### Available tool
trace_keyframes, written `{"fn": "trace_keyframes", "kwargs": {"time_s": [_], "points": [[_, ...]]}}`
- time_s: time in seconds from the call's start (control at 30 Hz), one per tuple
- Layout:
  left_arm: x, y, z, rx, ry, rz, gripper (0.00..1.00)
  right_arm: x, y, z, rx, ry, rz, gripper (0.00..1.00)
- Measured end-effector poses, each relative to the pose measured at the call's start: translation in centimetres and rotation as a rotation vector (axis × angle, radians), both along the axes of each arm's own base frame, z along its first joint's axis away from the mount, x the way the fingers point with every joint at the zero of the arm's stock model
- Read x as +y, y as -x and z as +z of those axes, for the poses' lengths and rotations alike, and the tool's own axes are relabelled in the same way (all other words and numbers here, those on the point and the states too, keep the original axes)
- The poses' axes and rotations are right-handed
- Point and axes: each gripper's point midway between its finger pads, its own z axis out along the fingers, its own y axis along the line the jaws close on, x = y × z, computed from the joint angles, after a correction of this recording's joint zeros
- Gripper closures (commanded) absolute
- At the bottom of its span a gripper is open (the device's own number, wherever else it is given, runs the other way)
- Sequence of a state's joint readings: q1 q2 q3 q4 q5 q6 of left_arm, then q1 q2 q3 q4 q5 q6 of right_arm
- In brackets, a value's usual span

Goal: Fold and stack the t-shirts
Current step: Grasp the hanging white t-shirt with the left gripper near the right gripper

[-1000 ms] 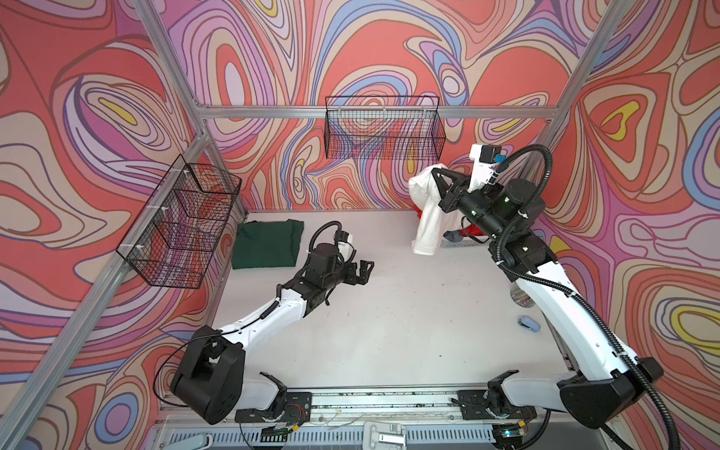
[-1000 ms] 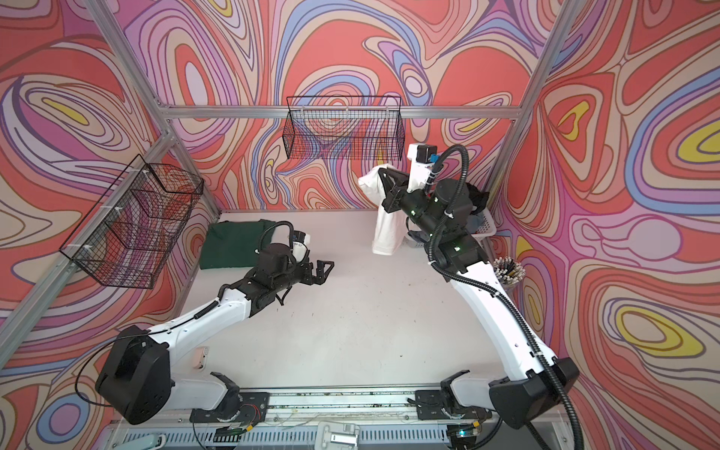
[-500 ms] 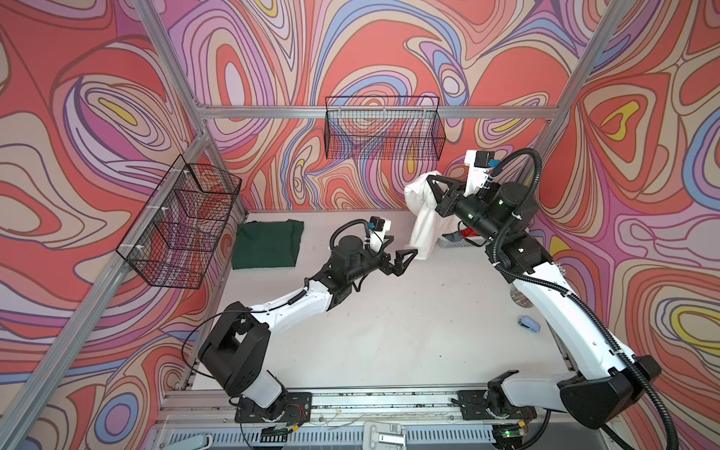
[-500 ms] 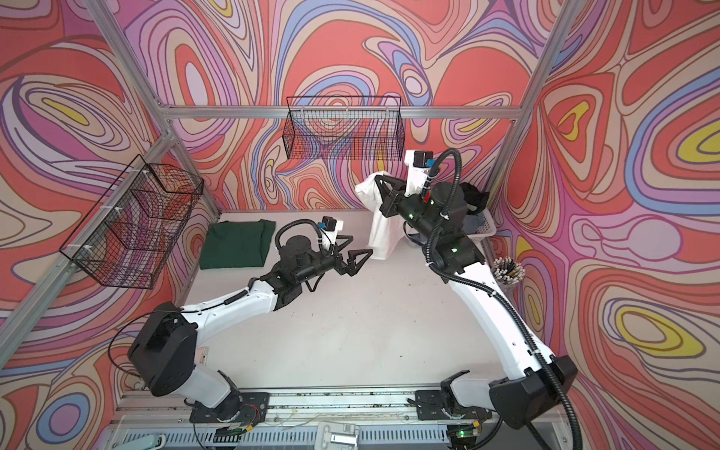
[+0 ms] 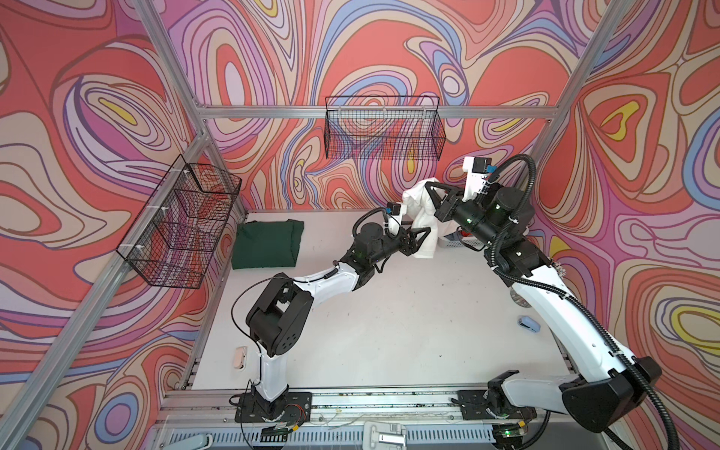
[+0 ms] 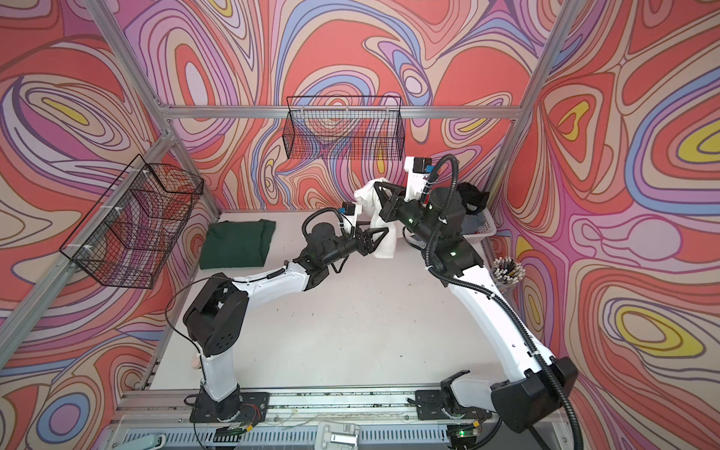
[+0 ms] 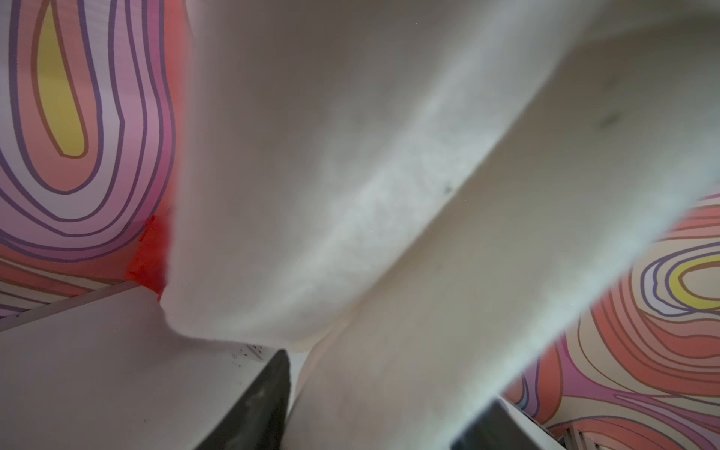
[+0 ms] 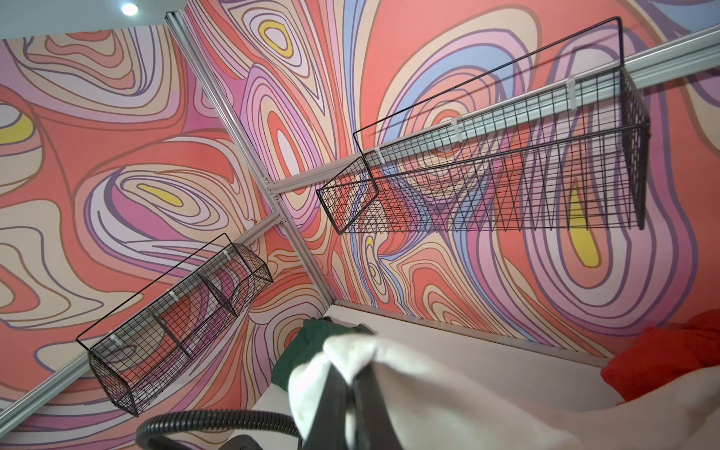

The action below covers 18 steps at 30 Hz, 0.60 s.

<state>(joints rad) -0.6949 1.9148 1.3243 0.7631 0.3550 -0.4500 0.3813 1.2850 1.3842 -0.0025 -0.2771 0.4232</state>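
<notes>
Between the two grippers, clear of the table (image 5: 389, 331), we find the white t-shirt (image 5: 416, 200) hanging as a long, bunched drape. We record the right gripper (image 5: 427, 187) closed on the cloth's uppermost bunch, and the right wrist view confirms fabric squeezed between jaws pressed together. Below it, the left gripper (image 5: 420, 241) stands at the drape's lower part. The left wrist view shows cloth lying between its dark fingers (image 7: 269, 393), which stand somewhat apart, and we cannot tell whether they pinch it. Well apart from the left gripper, on the side away from the right one, the dark green t-shirt (image 5: 267, 243) lies flat on the table as a tidy rectangle. We judge it folded and the base of the stack. Just behind the right gripper, a white perforated basket (image 6: 481, 230) holds crumpled garments, a red t-shirt (image 8: 662, 362) and a black t-shirt (image 6: 471, 196) among them. Our judgement: one garment is done, one is in hand and not yet folded, and several are left. The shirts are soft, matt knit, limp and quick to crease; the basket is rigid plastic; the table is smooth and lightly scuffed.
</notes>
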Motion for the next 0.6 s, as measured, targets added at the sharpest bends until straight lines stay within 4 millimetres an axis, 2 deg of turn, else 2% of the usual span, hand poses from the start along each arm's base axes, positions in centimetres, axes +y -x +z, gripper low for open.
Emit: {"fn": "trace_keyframes", "kwargs": {"time_s": [0.1,0.3,0.37,0.4,0.47,0.6], "points": [[0.1,-0.1,0.4,0.000,0.020,0.010,1.00,-0.2,0.3,-0.3,0.005,-0.005,-0.006,1.00],[0.7,-0.4,0.0,0.025,-0.009,0.050,1.00,-0.8,0.4,-1.4,0.017,-0.002,-0.035,1.00],[1.4,-0.2,0.3,0.021,-0.022,0.073,1.00,-1.0,0.2,-1.9,0.025,0.004,-0.051,0.87],[1.9,0.0,0.5,0.017,-0.027,0.090,1.00,-1.0,0.1,-2.1,0.027,0.008,-0.055,0.77],[3.5,0.3,1.2,0.010,-0.041,0.148,1.00,-1.2,-0.1,-2.9,0.035,0.018,-0.068,0.49],[6.8,1.4,3.7,-0.031,-0.053,0.262,1.00,-1.9,-0.4,-4.8,0.056,0.046,-0.112,0.16]]}}
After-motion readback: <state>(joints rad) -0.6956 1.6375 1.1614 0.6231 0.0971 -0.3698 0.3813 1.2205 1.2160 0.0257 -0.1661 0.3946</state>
